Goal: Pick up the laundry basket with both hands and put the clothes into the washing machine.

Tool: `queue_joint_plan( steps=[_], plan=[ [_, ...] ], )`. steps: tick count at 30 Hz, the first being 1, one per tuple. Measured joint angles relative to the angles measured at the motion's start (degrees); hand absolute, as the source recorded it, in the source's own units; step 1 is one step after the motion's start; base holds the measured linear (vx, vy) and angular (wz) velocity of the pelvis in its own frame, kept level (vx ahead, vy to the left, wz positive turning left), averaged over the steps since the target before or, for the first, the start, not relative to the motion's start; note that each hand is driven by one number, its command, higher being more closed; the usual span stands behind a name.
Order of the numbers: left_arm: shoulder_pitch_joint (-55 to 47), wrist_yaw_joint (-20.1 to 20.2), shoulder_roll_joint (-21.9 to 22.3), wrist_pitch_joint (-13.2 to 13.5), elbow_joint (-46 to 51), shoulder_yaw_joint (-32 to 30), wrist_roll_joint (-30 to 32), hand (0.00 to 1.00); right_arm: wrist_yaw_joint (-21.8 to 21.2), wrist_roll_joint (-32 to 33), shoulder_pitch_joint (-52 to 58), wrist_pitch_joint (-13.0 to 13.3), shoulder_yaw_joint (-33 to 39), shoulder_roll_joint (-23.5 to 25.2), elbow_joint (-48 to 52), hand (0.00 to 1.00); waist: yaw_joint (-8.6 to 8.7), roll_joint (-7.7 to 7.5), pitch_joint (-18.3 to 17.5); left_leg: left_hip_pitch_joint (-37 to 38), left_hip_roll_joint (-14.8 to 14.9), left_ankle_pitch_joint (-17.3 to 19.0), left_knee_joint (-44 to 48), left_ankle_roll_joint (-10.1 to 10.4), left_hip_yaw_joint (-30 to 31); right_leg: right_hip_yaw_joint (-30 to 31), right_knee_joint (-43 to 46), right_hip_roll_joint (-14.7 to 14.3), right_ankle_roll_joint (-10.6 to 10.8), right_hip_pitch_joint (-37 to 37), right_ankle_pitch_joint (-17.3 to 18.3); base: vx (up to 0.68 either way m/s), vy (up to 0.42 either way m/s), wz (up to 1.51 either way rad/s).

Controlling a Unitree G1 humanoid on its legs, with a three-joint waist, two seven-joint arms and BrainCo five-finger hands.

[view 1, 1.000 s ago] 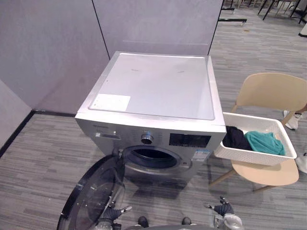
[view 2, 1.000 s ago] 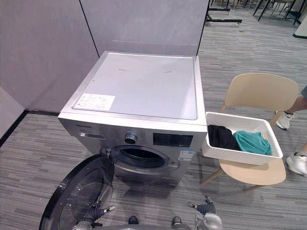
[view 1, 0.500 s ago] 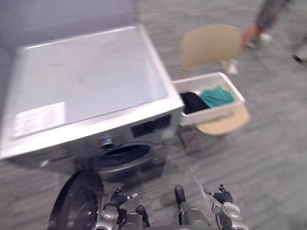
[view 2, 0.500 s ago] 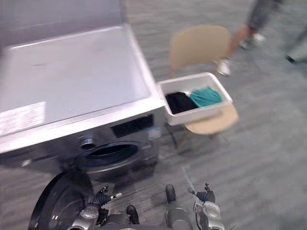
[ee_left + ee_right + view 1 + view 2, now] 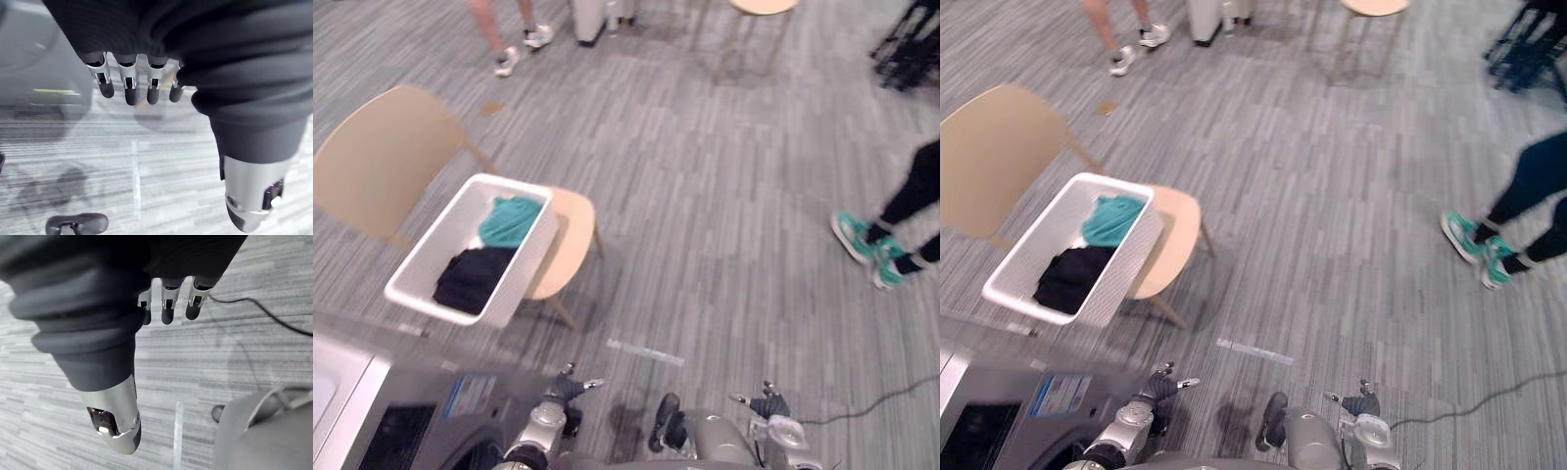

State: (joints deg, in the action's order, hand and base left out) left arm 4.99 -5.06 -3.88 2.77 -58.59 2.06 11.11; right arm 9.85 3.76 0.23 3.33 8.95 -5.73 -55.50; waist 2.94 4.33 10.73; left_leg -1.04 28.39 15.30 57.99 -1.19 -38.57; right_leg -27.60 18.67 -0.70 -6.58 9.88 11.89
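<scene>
Laundry basket: the white laundry basket (image 5: 530, 258) sits on the seat of a beige chair (image 5: 380, 157), up and to the left in the head views. It is well apart from both hands.
Clothes: a teal garment (image 5: 509, 221) lies in the far half of the basket. A black garment (image 5: 470, 279) lies in the near half, touching the teal one.
Washing machine: a corner of the washing machine (image 5: 416, 411) shows at the lower left, just beside the chair. A dark curve at the picture's lower edge may be its door opening, but too little shows to be sure.
Left hand: the left hand (image 5: 570, 389) hangs low at the bottom of the head views, over the floor (image 5: 705, 196) and next to the machine's front. In its wrist view the fingers (image 5: 127, 88) hang in a loose row, slightly apart. The thumb (image 5: 249, 196) stands off to one side. They hold nothing.
Right hand: the right hand (image 5: 767, 404) hangs low at the bottom right, over bare floor. Its fingers (image 5: 166, 308) are relaxed and a little spread, with the thumb (image 5: 115, 416) apart from them. It is empty.
Floor: grey striped planks, with a short pale strip of tape (image 5: 644, 352) between the chair and the hands.
People: a person in teal shoes (image 5: 862, 240) and dark trousers stands at the right edge. Another person's legs and pale shoes (image 5: 507, 61) show at the top left, beyond the chair.
</scene>
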Motion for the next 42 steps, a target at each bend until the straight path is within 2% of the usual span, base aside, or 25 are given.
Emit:
queue_joint_plan(
  steps=[2,6,7,8,9,10,12,14,15,17,19,21,23,24,25,26,27,29,30,32,33,36,37,38,42],
  plan=[
    [-2.24,-0.10,0.33,0.24,0.67,-0.02,-0.61,0.00,-0.03,0.01,-0.06,-0.08,-0.74,0.28,-0.44,0.00,-0.79,-0.99,0.66,-8.75,-8.99,1.74,-2.37,2.85,14.96,3.97,-3.94,0.15,0.87,-5.55,0.18,0.24,0.026,-0.77],
    [-4.86,-0.24,0.43,0.43,3.63,-0.43,-2.57,0.00,-0.02,0.02,-0.49,-0.02,-0.50,1.05,-0.45,0.00,-1.86,-0.94,1.44,-17.02,-16.44,1.24,-22.26,4.29,18.89,6.11,-8.92,1.71,3.78,-11.08,-0.49,0.33,0.131,-0.32],
    [-5.08,-0.25,0.52,0.51,4.07,-0.51,-2.62,0.00,-0.01,0.02,-0.66,-0.02,-0.37,0.86,-0.50,0.00,-2.38,-0.87,1.57,-17.80,-19.41,-2.91,-32.94,5.18,18.58,6.36,-10.56,2.72,5.85,-12.40,-0.40,0.34,0.172,-0.15],
    [-5.45,-0.28,0.72,0.78,4.48,-0.90,-2.69,0.00,0.02,0.02,-0.91,-0.03,-0.49,0.83,-0.88,0.00,-3.82,-1.15,1.48,-16.45,-21.53,-9.11,-37.17,3.75,18.70,7.32,-12.02,3.66,7.68,-13.74,-0.97,0.36,0.183,-0.25],
    [-5.71,-0.32,0.70,0.92,4.63,-1.68,-2.63,0.00,0.05,0.02,-1.20,-0.05,-0.69,0.95,-0.94,0.00,-4.35,-1.54,1.22,-15.95,-22.56,-9.74,-37.91,1.42,18.81,7.89,-12.75,4.27,8.71,-14.19,-0.84,0.45,0.204,-0.16],
    [-6.09,-0.30,0.86,0.97,4.75,-3.07,-2.67,0.00,0.01,-0.15,-2.51,-0.01,-1.04,0.93,-1.05,0.00,-4.15,-1.43,0.84,-16.52,-23.59,-7.45,-35.62,-2.69,19.63,8.24,-11.75,5.61,10.86,-14.76,-0.36,0.48,0.232,0.00],
    [-6.12,-0.32,1.18,1.00,4.82,-4.53,-2.75,0.00,-0.01,-0.91,-3.98,-0.03,-1.04,0.87,-1.93,0.00,-4.12,-1.82,1.30,-15.28,-23.65,-4.24,-32.97,-3.78,18.89,9.28,-3.88,7.64,13.19,-13.34,1.05,0.48,0.255,0.07],
    [-6.14,-0.51,0.59,0.83,4.26,-4.41,-3.32,0.00,-0.02,-2.18,-4.82,0.11,-1.07,1.12,-1.91,0.00,-4.06,-3.16,1.40,-10.87,-25.85,-2.23,-33.08,-5.17,20.01,9.66,15.25,12.18,14.83,-8.81,-0.12,0.51,0.257,0.33],
    [-6.14,-0.52,0.19,0.72,4.29,-3.87,-3.76,0.00,-0.02,-2.31,-4.79,0.11,-1.06,0.98,-1.90,0.00,-3.61,-3.75,1.47,-7.36,-27.54,-0.67,-34.06,-5.65,22.35,10.51,28.09,15.20,14.61,-4.84,-4.12,0.46,0.158,0.62],
    [-6.15,-0.96,0.24,0.28,4.47,-3.65,-3.86,0.00,0.00,-2.40,-4.09,0.07,-1.03,0.74,-1.94,0.00,-3.53,-3.65,1.54,-3.26,-28.98,0.19,-35.77,-6.05,27.54,10.18,39.35,16.55,12.23,-1.11,-0.96,0.45,0.054,1.19],
    [-6.09,-1.76,0.36,0.05,4.75,-3.50,-4.36,0.00,0.04,-2.55,-3.94,0.07,-1.02,0.83,-1.69,0.00,-3.49,-3.11,1.70,0.07,-29.36,0.15,-38.13,-6.01,32.67,8.83,38.97,14.77,10.62,1.17,1.74,0.49,-0.034,1.48],
    [-5.20,-2.79,0.51,-0.04,5.54,-3.43,-4.87,0.00,0.05,-2.61,-3.79,0.11,-0.91,0.73,-0.80,0.00,-3.70,-2.57,1.99,1.83,-29.45,0.04,-39.57,-5.83,39.56,12.13,30.37,10.39,9.14,4.73,4.59,0.38,-0.106,1.57],
    [-3.64,-2.93,1.69,-0.06,5.86,-3.94,-5.87,0.00,0.13,-2.30,-2.31,0.17,-0.11,0.66,2.53,0.00,-3.47,-2.65,1.88,1.18,-30.38,-0.22,-38.80,-5.24,50.68,25.46,19.31,3.81,10.58,11.02,4.57,0.41,-0.247,2.31],
    [-3.36,-2.98,2.13,-0.04,5.94,-3.94,-5.99,0.00,0.13,-2.18,-1.81,0.17,0.35,0.61,3.01,0.00,-3.36,-2.77,1.81,0.88,-30.87,-0.20,-38.03,-5.01,53.14,28.65,16.11,3.32,11.93,11.56,3.76,0.41,-0.307,2.68],
    [-3.25,-2.99,2.60,-0.04,6.46,-4.04,-5.98,0.00,0.48,-2.16,-0.50,0.16,0.93,0.69,3.28,0.00,-3.67,-3.45,1.65,0.89,-32.61,1.09,-35.87,-0.66,57.22,33.23,6.14,4.20,12.59,9.92,-2.94,0.43,-0.381,2.44],
    [-3.26,-3.35,5.31,-0.05,6.53,-5.03,-6.03,0.00,0.91,-2.12,0.04,-0.23,1.68,-0.39,2.74,0.00,-5.02,-1.42,2.18,0.82,-31.66,3.48,-32.72,3.15,60.47,29.62,5.74,5.08,11.48,8.18,-5.75,0.49,-0.441,2.18],
    [-4.03,-3.52,6.09,0.03,6.63,-5.02,-6.02,0.00,1.20,-2.13,-0.17,-0.26,1.69,-0.77,2.98,0.00,-5.77,-0.35,1.55,-0.89,-30.75,3.18,-31.86,4.90,60.47,27.81,5.47,5.11,11.40,7.78,-5.70,0.43,-0.418,1.67],
    [-4.44,-3.74,7.32,0.40,7.64,-4.52,-6.25,0.00,1.56,-2.11,-1.40,0.08,1.71,-1.11,6.29,0.00,-6.54,0.58,0.92,-6.43,-27.80,-0.32,-31.25,11.23,55.44,18.09,1.43,7.69,10.64,3.87,-5.26,0.25,-0.323,1.80],
    [-4.23,-3.75,7.32,0.40,7.63,-4.56,-6.44,0.00,1.64,-2.10,-1.32,0.34,1.74,-1.13,6.85,0.00,-6.51,0.57,0.92,-7.51,-26.74,-0.63,-31.21,11.73,53.07,16.13,-0.02,8.00,10.50,2.33,-5.21,0.18,-0.296,2.15],
    [-4.69,-3.81,7.11,0.89,7.50,-4.49,-6.71,0.00,2.18,-2.07,-1.46,0.65,1.78,-1.53,6.85,0.00,-7.02,0.06,0.82,-9.30,-20.12,-1.36,-32.15,9.86,32.60,7.11,-5.75,8.88,10.13,-5.03,-5.41,0.13,-0.184,2.04],
    [-5.68,-3.79,6.88,0.96,7.50,-3.91,-6.67,0.00,2.36,-2.07,-1.65,0.65,1.83,-1.67,6.82,0.00,-7.01,-0.14,0.36,-9.29,-18.18,-2.74,-33.28,7.18,24.51,4.26,-7.17,9.15,10.07,-6.65,-5.42,0.09,-0.064,1.50],
    [-6.10,-3.76,6.37,0.91,6.24,-3.53,-6.45,0.00,2.47,-2.02,-2.20,0.68,2.27,-2.20,6.58,0.00,-6.72,0.40,-0.08,-10.15,-16.33,-8.08,-37.90,1.79,12.22,-3.12,-8.70,10.02,10.63,-8.10,-5.02,0.10,0.099,1.19],
    [-5.68,-3.77,5.87,0.82,5.83,-3.20,-6.44,0.00,2.51,-2.02,-2.26,0.58,2.59,-2.26,6.14,0.00,-6.76,0.56,-0.40,-10.14,-16.98,-8.13,-38.64,1.73,11.89,-4.08,-8.71,10.53,10.80,-8.16,-5.09,0.12,0.229,1.31],
    [-5.54,-3.75,3.65,0.89,5.48,-2.14,-6.43,0.00,2.48,-1.98,-2.27,0.19,3.01,-0.92,4.70,0.00,-7.07,-1.39,-0.48,-10.31,-18.93,-8.24,-40.21,1.56,13.30,-6.06,-9.60,11.34,11.28,-9.27,-5.39,0.11,0.197,0.98],
    [-6.40,-3.76,0.00,0.81,3.91,-1.72,-6.40,0.00,2.49,-2.22,-1.96,0.21,3.17,2.11,4.45,0.00,-6.99,-4.64,-1.85,-7.86,-22.84,-8.84,-42.17,0.61,16.57,-8.38,-12.41,13.04,12.25,-14.17,-5.96,0.10,0.118,0.64]
  ],
)
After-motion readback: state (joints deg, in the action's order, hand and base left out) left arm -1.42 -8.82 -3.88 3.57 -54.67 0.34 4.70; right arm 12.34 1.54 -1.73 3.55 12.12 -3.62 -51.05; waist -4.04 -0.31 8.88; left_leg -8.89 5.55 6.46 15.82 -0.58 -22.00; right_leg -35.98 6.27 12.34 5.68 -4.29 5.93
